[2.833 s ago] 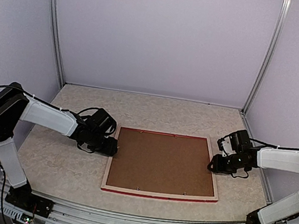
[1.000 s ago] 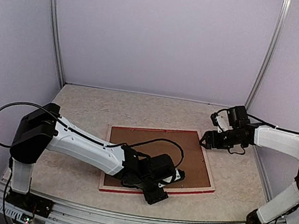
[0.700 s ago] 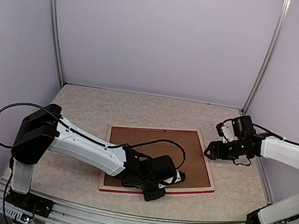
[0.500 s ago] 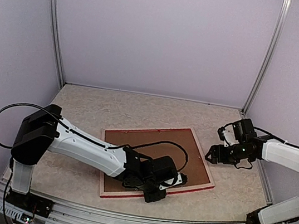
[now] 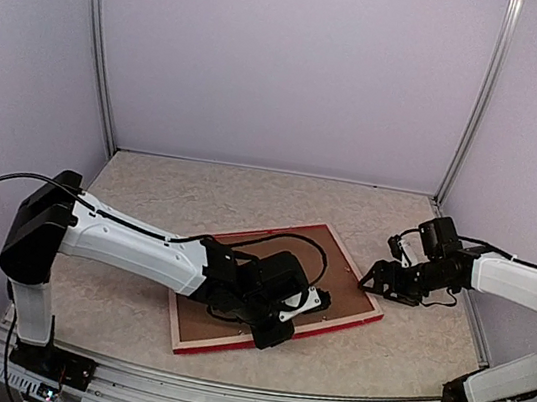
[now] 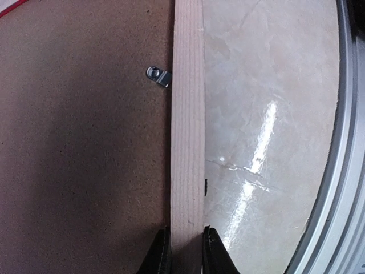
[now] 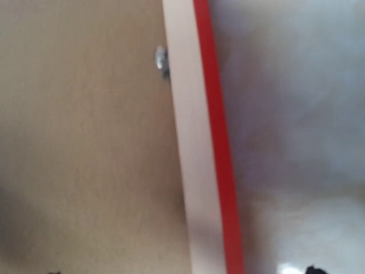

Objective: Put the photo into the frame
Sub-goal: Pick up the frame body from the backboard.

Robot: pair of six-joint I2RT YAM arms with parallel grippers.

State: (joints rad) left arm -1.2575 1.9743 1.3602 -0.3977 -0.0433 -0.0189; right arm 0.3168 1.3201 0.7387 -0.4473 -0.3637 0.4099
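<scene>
The frame (image 5: 336,321) lies mid-counter (image 5: 149,188), backing board (image 5: 333,276) in it; left gripper (image 5: 272,331) on its 6 o'clock rail, right gripper (image 5: 370,282) beside its 3 o'clock corner.

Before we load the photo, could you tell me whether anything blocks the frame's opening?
Yes: the backing board fills the back of the frame, with a clip over its edge. No photo is in view.
</scene>
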